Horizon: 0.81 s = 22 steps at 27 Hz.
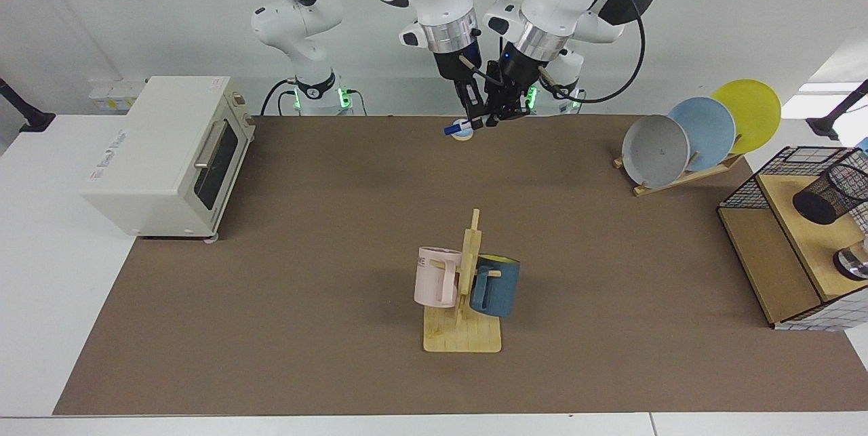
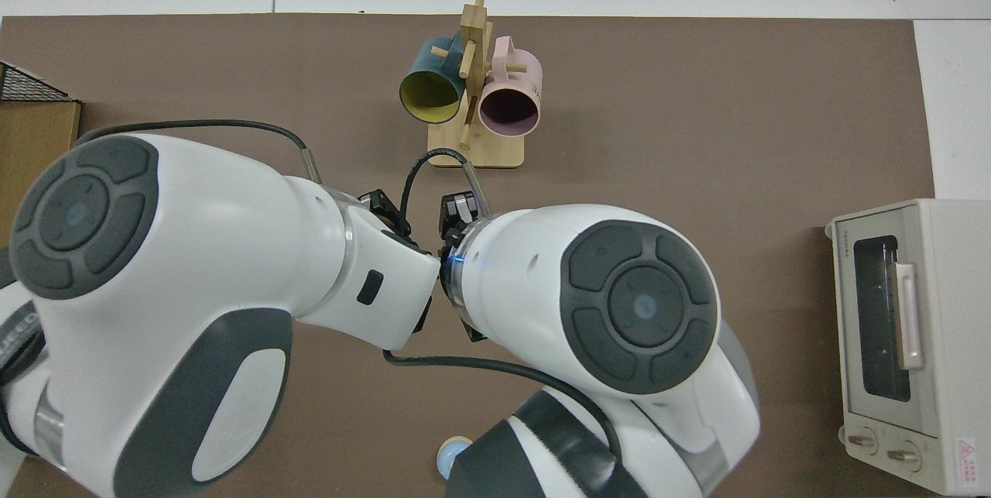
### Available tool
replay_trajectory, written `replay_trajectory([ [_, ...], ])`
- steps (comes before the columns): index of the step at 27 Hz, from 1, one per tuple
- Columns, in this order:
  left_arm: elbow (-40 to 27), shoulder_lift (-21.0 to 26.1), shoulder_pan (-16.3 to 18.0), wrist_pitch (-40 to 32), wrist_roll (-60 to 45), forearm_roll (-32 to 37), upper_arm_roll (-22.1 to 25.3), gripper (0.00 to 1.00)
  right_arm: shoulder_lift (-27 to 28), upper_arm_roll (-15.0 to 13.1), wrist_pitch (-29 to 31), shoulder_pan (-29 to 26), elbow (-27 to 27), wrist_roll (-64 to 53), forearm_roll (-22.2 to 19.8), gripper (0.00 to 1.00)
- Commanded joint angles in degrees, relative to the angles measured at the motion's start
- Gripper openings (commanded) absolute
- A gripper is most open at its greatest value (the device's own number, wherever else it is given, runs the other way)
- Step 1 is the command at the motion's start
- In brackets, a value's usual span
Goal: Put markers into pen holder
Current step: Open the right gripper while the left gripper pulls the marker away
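The right tool [image 1: 475, 121] and left tool [image 1: 505, 114] meet above the bench's [image 1: 305, 253] far edge, the marker [image 1: 453, 128] pinched by the right; whether the left's fingers are spread or pressed together I cannot tell. This looks like a handover. A mistimed release would drop the marker, well apart from the holder [image 1: 831, 195].

The marker [image 1: 453, 129], blue end showing, hangs level; the black mesh pen holder [image 1: 829, 197] stands upright.

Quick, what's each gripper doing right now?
Right gripper: shut on the marker, above the table's far edge.
Left gripper: right beside it; state cannot be told.
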Motion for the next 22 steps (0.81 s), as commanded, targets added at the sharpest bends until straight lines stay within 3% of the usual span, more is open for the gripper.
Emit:
replay_trajectory([
  [1, -0.21, -0.77, 0.13, 1.07, -0.43, 1.43, 0.49, 0.00, -0.54, 0.21, 0.15, -0.34, -1.00, 0.40, -0.01, 0.00],
  [9, 0.15, -0.86, 0.31, 0.90, -1.13, 2.74, 0.58, 0.00, -0.54, 0.21, -0.03, -0.42, -1.00, 0.14, -0.10, 0.00],
  [10, 0.15, -0.94, 0.31, 0.90, -1.13, 2.74, 0.58, 0.00, -0.54, 0.21, -0.03, -0.42, -1.00, 0.14, -0.18, 0.05],
  [13, 0.15, -0.95, 0.66, 0.90, -1.40, 3.71, 0.58, 0.00, -0.54, 0.21, -0.03, -0.60, -1.00, 0.05, -0.27, 0.49],
  [15, 0.15, -0.95, 0.74, 0.90, -1.48, 4.06, 0.58, 0.00, -0.54, 0.13, -0.03, -0.69, -1.00, -0.04, -0.27, 0.92],
  [16, 0.15, -1.03, 0.83, 0.81, -1.57, 4.24, 0.58, 0.00, -0.54, -0.05, -0.03, -0.69, -1.00, -0.04, -0.36, 1.00],
  [22, 0.58, -0.95, 0.92, 0.90, -1.92, 5.20, 1.37, 0.00, -0.80, -0.49, -1.95, -2.70, -1.00, -6.26, -0.71, 1.00],
])
